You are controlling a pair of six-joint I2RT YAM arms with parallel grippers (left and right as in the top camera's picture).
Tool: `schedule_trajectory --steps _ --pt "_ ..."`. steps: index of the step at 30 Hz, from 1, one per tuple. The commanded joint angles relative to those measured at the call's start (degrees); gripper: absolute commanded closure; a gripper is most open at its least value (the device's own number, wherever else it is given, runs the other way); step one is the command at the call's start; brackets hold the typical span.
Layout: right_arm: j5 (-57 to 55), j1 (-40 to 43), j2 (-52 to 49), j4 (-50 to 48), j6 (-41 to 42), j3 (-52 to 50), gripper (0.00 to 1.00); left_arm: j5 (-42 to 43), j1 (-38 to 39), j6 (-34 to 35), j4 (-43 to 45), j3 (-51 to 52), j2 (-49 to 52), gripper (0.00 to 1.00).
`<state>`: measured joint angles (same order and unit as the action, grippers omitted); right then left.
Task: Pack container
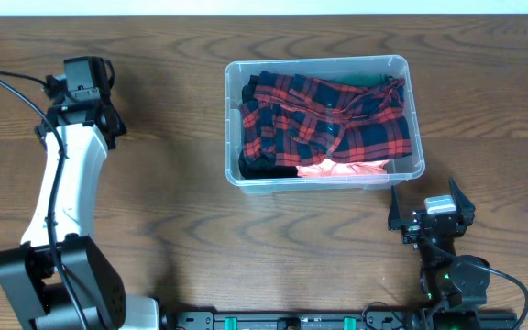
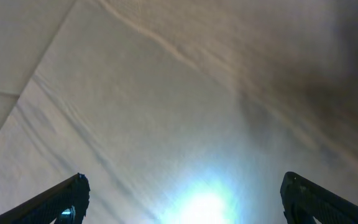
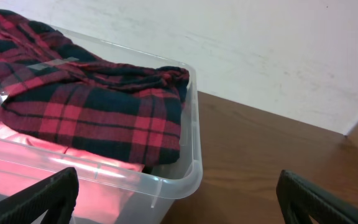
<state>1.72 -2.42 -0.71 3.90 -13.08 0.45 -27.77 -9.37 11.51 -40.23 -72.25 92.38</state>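
Observation:
The clear plastic container stands at the middle back of the wooden table. A red-and-black plaid garment fills most of it, over a pink item at its front wall. In the right wrist view the plaid garment and the pink item lie behind the container's near corner. My right gripper sits just in front of that corner, open and empty. My left gripper is far to the left, away from the container; it is open and faces down at the table.
A green cloth edge and dark fabric show inside the container too. Brown table surrounds it on all sides. The white back wall runs along the table's far edge. Cables trail by the left arm.

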Motion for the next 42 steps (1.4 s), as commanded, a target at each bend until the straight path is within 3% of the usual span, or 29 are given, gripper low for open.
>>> schedule_trajectory --steps 1,5,21,31,42 --pt "0.42 0.52 0.44 0.17 -0.72 -0.13 0.01 3.67 -0.20 -0.52 -1.31 2.89 -3.98 0.02" --pt "0.42 0.52 0.44 0.17 -0.72 -0.13 0.01 7.98 -0.20 -0.48 -0.04 10.08 -9.01 0.02" --pt "0.42 0.52 0.44 0.17 -0.72 -0.13 0.01 24.22 -0.20 -0.28 20.17 45.51 -32.81 0.02" --pt "0.42 0.52 0.44 0.17 -0.72 -0.13 0.01 25.88 -0.20 4.11 25.14 55.93 -42.47 0.02" --pt "0.42 0.52 0.44 0.17 -0.72 -0.13 0.01 25.92 -0.20 6.62 39.67 68.78 -50.86 0.02"
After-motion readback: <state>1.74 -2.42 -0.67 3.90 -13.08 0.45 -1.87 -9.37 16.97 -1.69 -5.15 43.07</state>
